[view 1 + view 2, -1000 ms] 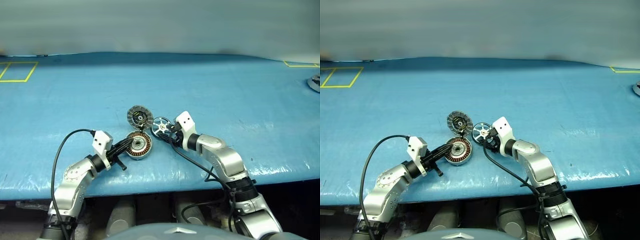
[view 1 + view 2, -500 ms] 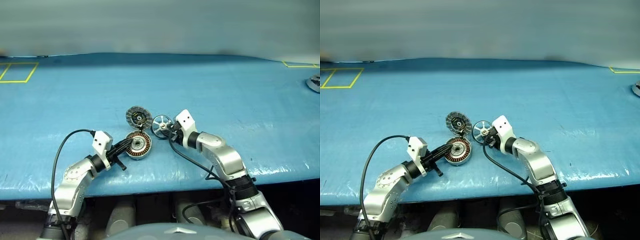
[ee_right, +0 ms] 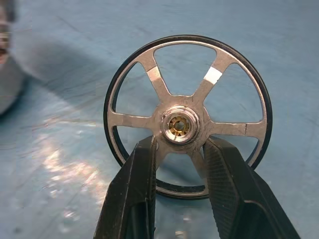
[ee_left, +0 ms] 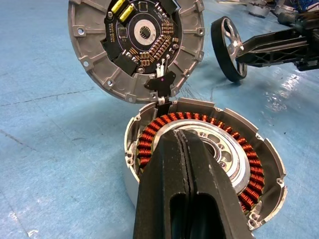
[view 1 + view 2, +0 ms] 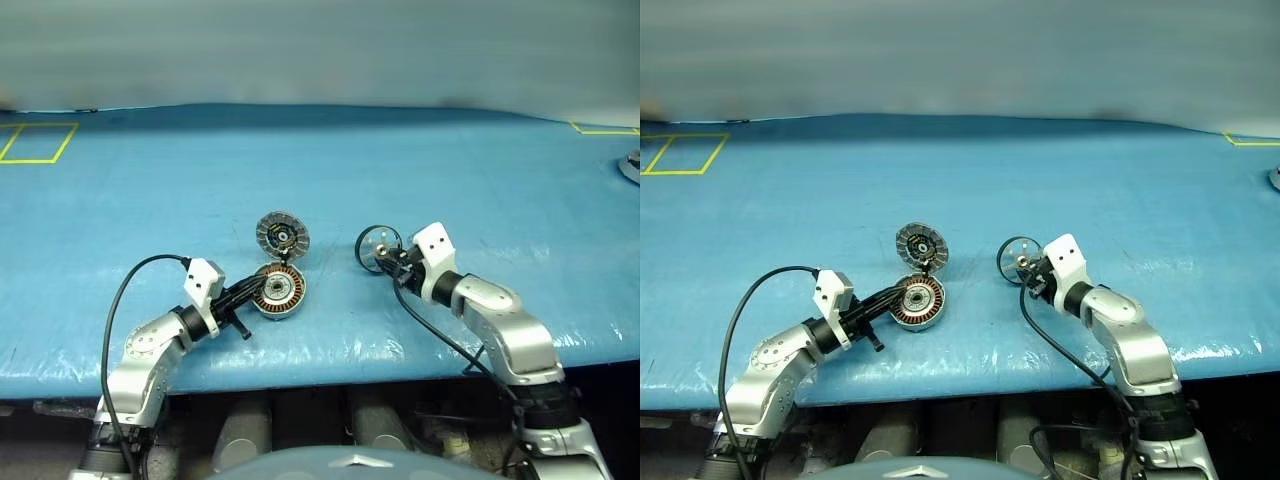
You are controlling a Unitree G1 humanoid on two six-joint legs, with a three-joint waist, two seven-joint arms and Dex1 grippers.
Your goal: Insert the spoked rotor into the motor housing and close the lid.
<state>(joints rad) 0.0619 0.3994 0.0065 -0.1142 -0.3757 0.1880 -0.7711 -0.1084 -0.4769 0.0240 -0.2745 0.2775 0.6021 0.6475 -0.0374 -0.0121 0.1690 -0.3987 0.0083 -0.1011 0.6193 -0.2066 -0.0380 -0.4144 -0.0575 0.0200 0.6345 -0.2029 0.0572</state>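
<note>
STEP: carry rotor to housing | RIGHT: right gripper [image 3: 179,164] grasps the shiny silver six-spoked rotor [image 3: 188,115] at its hub, upright, well apart from the round grey copper-wound motor housing [image 5: 277,291] | LEFT: left gripper [image 4: 185,164] clenched, pressing on the housing | LID: ribbed grey disc lid [image 5: 281,235] stands open | ADVICE: lay rotor flat, centre hub over housing.

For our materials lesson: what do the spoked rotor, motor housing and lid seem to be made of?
Spoked rotor: bright bare metal spokes, dark, possibly rubber, rim. Motor housing: dull grey cast-looking metal, coppery wire windings. Lid: same matte grey metal, dark circuit board inside.

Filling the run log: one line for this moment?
right claw: grips spoked rotor | left claw: shut, over motor housing | lid: open
</note>
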